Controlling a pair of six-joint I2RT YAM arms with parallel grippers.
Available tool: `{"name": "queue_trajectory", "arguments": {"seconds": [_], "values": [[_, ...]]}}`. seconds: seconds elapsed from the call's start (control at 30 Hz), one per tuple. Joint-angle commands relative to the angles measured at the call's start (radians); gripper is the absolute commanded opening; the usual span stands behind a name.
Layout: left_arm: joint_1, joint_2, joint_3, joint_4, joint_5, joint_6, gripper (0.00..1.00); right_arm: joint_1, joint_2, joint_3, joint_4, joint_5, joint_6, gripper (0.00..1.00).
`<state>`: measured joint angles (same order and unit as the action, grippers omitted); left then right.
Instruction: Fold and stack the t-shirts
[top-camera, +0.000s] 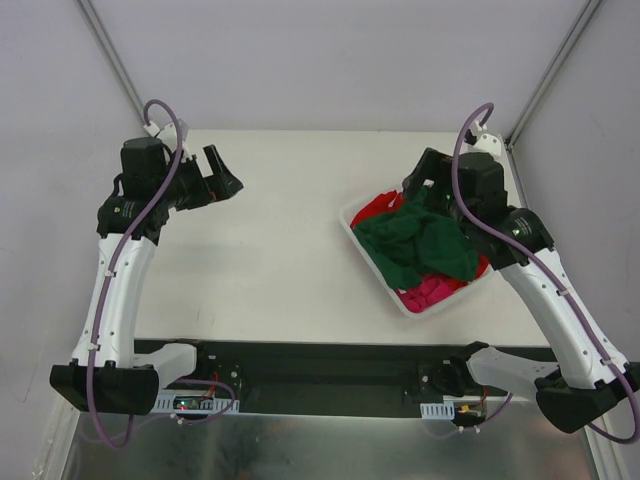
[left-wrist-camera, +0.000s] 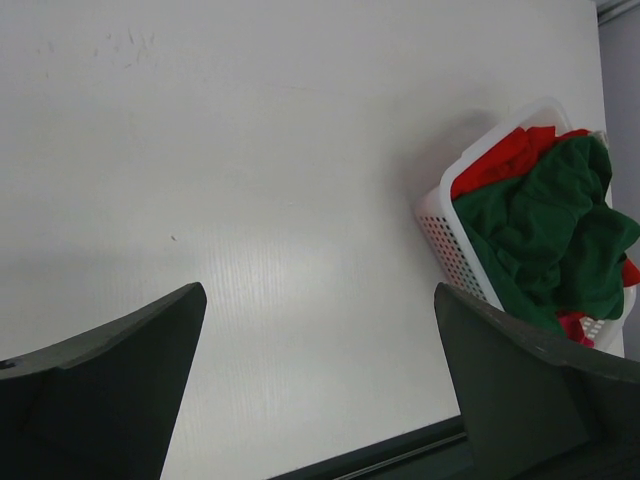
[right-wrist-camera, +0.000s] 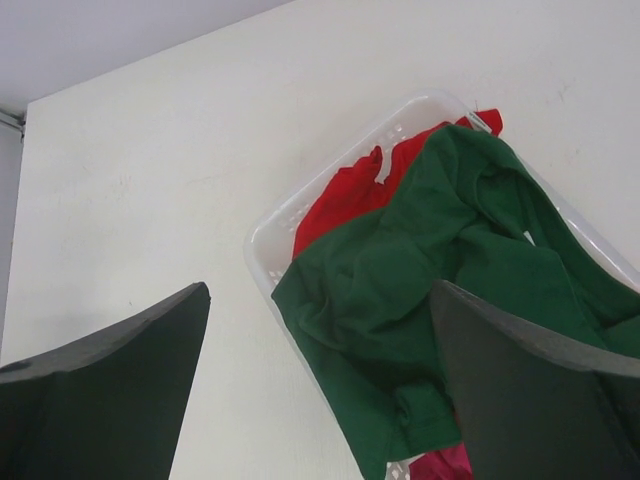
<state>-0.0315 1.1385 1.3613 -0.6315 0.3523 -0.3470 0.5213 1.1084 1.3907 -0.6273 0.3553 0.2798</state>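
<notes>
Three tees lie heaped in the basket on the right side of the table. The green tee is on top, the red tee shows at the far end, and the pink tee peeks out at the near end. My right gripper hangs above the far end of the heap, fingers wide apart and holding nothing. My left gripper, equally spread and empty, sits over bare table well apart from the basket.

I judge the cloth light, limp and non-slippery. It will drape from any pinch point and may drag its neighbours along. The green tee is crumpled, so neither collar nor hem can be told. I would pinch a raised fold near its middle, taking one layer only. Once it is spread on the table, I would regrip at the shoulders.
</notes>
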Motion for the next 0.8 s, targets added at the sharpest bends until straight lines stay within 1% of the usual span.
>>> {"name": "queue_trajectory", "arguments": {"seconds": [0.0, 0.07, 0.13, 0.17, 0.2, 0.27, 0.3, 0.33, 0.4, 0.47, 0.57, 0.7, 0.77], "values": [[-0.051, -0.029, -0.062, 0.004, -0.044, 0.023, 0.98, 0.000, -0.005, 0.037, -0.124, 0.036, 0.064, 0.96], [-0.054, -0.042, -0.106, 0.004, -0.027, 0.003, 0.97, -0.012, -0.019, 0.036, -0.190, 0.040, 0.073, 0.96], [-0.067, -0.057, -0.148, 0.012, -0.009, -0.052, 0.96, -0.059, -0.021, 0.059, -0.254, 0.028, 0.091, 0.96], [-0.076, -0.059, -0.157, 0.033, -0.001, -0.073, 0.96, -0.081, -0.024, 0.063, -0.323, 0.011, 0.101, 0.96], [-0.111, -0.056, -0.166, 0.052, 0.001, -0.120, 0.96, -0.124, -0.031, 0.057, -0.354, 0.004, 0.122, 0.96], [-0.165, -0.030, -0.180, 0.107, -0.019, -0.155, 0.93, -0.170, -0.050, 0.024, -0.405, -0.012, 0.140, 0.96], [-0.217, -0.016, -0.176, 0.113, -0.041, -0.180, 0.92, -0.206, -0.083, -0.002, -0.405, -0.019, 0.150, 0.96], [-0.243, 0.010, -0.165, 0.121, -0.085, -0.187, 0.91, -0.228, -0.105, -0.056, -0.404, -0.030, 0.154, 0.96], [-0.266, 0.030, -0.160, 0.138, -0.111, -0.205, 0.91, -0.245, -0.139, -0.094, -0.359, -0.068, 0.144, 0.96], [-0.272, 0.036, -0.168, 0.148, -0.131, -0.204, 0.91, -0.247, -0.191, -0.130, -0.286, -0.128, 0.099, 0.96], [-0.272, 0.043, -0.157, 0.151, -0.131, -0.178, 0.91, -0.245, -0.240, -0.165, -0.226, -0.156, 0.073, 0.96], [-0.272, 0.046, -0.148, 0.150, -0.127, -0.162, 0.93, -0.245, -0.242, -0.165, -0.222, -0.130, 0.059, 0.96], [-0.271, 0.052, -0.146, 0.151, -0.112, -0.161, 0.93, -0.244, -0.223, -0.157, -0.218, -0.147, 0.058, 0.96]]}}
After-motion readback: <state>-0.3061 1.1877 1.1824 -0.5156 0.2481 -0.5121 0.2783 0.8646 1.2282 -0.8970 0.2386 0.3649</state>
